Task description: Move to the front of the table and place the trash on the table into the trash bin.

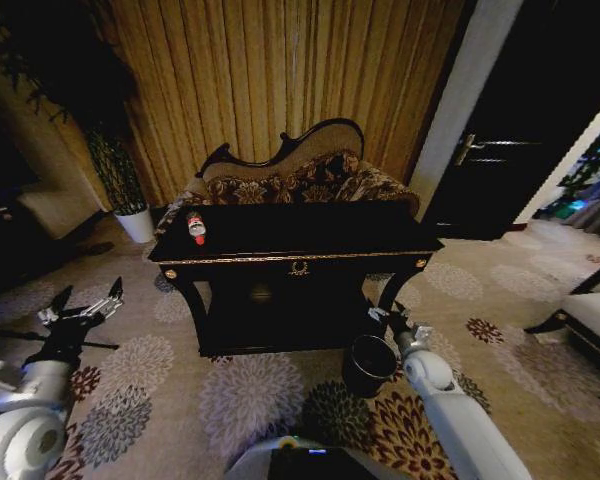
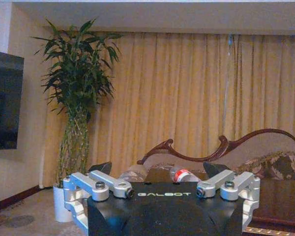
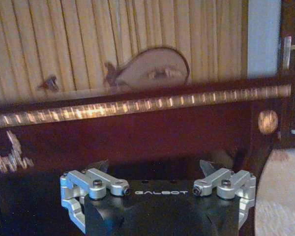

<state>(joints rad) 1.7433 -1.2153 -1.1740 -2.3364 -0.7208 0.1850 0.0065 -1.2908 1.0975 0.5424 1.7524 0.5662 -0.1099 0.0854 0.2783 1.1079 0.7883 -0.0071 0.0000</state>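
One bottle [image 1: 196,228] lies on the table [image 1: 310,232], well beyond the wide-open left claw [image 1: 88,304].

head view looks down on the table [image 1: 380,243]; both wrist views face it low, right nearer.

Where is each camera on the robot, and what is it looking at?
Head: up high, looking down at the table, bin and both arms.
Left wrist: low on the left gripper, facing the bottle, sofa and plant.
Right wrist: on the right gripper, facing the table's gold-trimmed front.
Head and left wrist share bottle, sofa and plant.
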